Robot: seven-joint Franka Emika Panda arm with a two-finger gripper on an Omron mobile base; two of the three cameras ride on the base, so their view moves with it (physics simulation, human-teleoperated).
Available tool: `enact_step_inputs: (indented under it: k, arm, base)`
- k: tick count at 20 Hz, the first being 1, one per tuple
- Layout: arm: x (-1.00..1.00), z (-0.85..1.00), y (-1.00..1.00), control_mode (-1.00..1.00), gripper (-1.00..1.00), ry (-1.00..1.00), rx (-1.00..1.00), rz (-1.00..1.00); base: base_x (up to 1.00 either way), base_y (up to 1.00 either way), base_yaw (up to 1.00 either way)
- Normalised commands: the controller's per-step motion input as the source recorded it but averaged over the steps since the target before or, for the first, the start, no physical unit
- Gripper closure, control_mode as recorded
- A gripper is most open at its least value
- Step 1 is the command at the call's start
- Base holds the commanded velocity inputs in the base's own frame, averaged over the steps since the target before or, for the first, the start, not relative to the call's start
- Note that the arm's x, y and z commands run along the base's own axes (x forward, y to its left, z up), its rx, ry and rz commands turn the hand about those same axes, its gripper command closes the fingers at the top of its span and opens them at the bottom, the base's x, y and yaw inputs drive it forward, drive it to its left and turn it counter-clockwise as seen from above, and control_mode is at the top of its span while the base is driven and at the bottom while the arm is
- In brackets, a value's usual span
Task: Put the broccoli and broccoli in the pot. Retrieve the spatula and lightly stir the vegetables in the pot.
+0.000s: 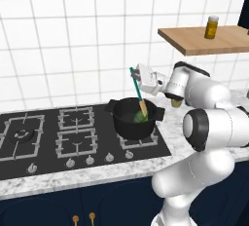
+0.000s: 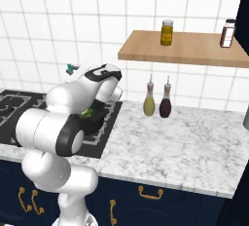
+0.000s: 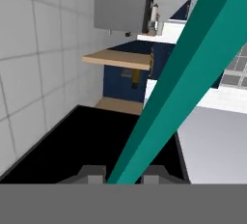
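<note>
The black pot (image 1: 127,128) stands on the stove's right burner, and bright green broccoli (image 1: 139,118) lies inside it. The spatula (image 1: 136,89) leans in the pot, tan blade down among the broccoli and teal handle up. My gripper (image 1: 135,75) is above the pot, shut on the upper part of that handle. In the hand view the teal handle of the spatula (image 3: 183,73) runs between my fingertips, with the gripper (image 3: 124,172) closed against it. From the right base view my arm hides most of the pot; a bit of broccoli (image 2: 88,113) and the spatula's handle tip (image 2: 72,67) show.
The black stove (image 1: 73,137) has grates on the left and a row of knobs (image 1: 90,160) at the front. A wooden shelf (image 2: 185,49) carries two jars. Two bottles (image 2: 158,101) stand on the marble counter (image 2: 185,142) to the right.
</note>
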Motion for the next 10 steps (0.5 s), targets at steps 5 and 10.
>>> enact_step_inputs:
  k: [5,10]
  arm:
    - [0.0,0.0,0.12,-1.0,1.0,0.02,0.22,0.0]
    - [-0.02,0.18,-0.16,-1.0,1.0,0.04,0.08,0.0]
  base:
    - [0.0,0.0,0.0]
    - [0.0,0.0,0.0]
